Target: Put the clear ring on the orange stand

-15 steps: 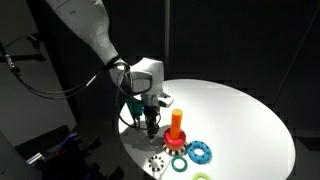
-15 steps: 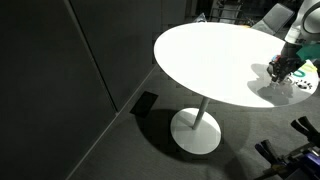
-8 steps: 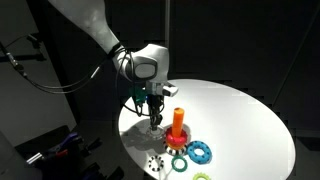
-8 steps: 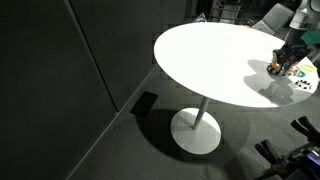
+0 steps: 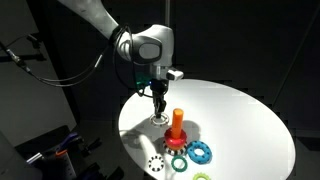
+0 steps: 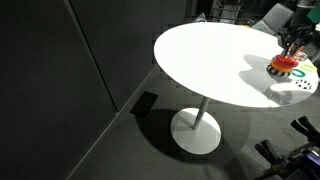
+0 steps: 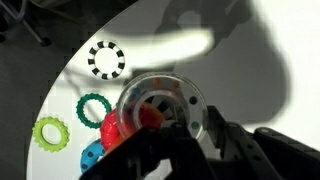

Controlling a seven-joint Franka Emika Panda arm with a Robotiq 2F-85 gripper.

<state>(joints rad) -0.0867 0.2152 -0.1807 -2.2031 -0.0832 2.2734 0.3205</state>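
Observation:
My gripper (image 5: 160, 103) is shut on the clear ring (image 5: 159, 119), a pale see-through ring that hangs from the fingertips above the white round table (image 5: 240, 120). The orange stand (image 5: 177, 121), an orange peg on a red base, stands just beside and below the ring. In the wrist view the clear ring (image 7: 160, 105) fills the middle, held by my gripper (image 7: 165, 135), and the orange stand (image 7: 148, 120) shows through its hole. In an exterior view my gripper (image 6: 293, 45) hovers over the orange stand (image 6: 286, 66) at the table's right edge.
Near the stand lie a white ring with black stripes (image 7: 106, 59), a dark green ring (image 7: 95, 108), a lime green ring (image 7: 50, 133) and a blue ring (image 5: 200, 152). The table edge (image 7: 70, 70) runs close beside them.
My gripper has risen from the table with the clear ring and moved sideways toward the orange stand. The other rings have not moved.

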